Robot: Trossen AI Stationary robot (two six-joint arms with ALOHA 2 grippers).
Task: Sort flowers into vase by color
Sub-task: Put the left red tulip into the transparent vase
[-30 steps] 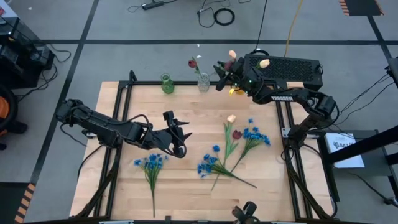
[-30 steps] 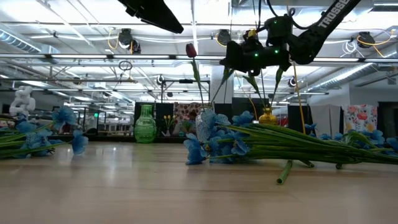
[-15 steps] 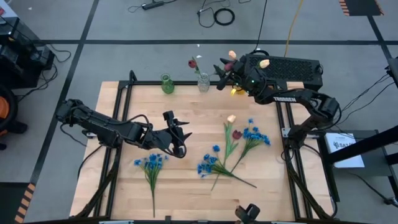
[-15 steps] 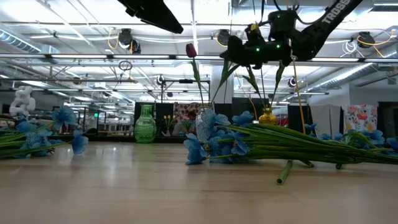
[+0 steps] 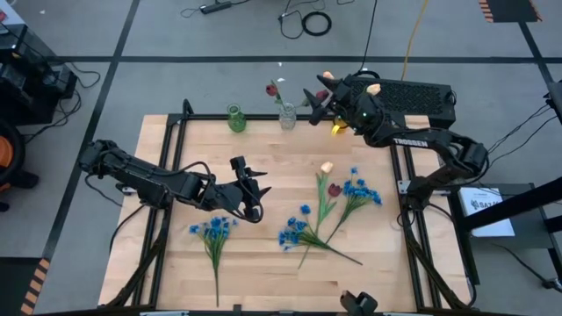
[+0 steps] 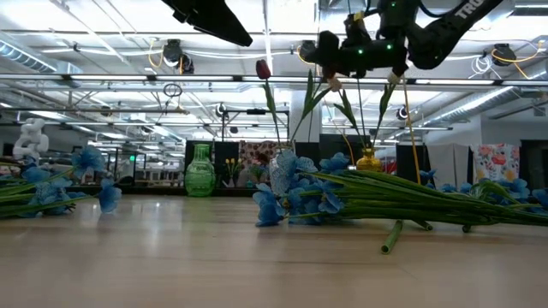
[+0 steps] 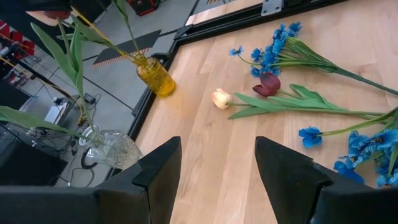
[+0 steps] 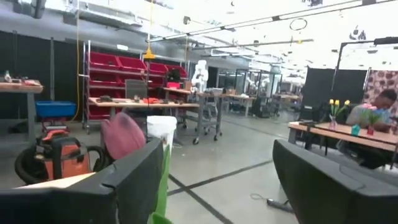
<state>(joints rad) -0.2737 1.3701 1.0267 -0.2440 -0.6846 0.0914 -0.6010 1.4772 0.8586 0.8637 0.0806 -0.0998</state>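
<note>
Jaws of the right gripper [image 5: 316,96] stand apart above the yellow vase [image 5: 336,128], tulips [image 5: 327,77] between.

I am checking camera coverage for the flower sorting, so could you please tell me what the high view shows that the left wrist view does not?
Only the high view shows the green vase, the blue bunch at the table's left, the right pincer and the left pincer seen whole.

Only the left wrist view shows the yellow vase unobstructed.

Both show the clear vase, the loose cream tulip and dark red tulip.
</note>
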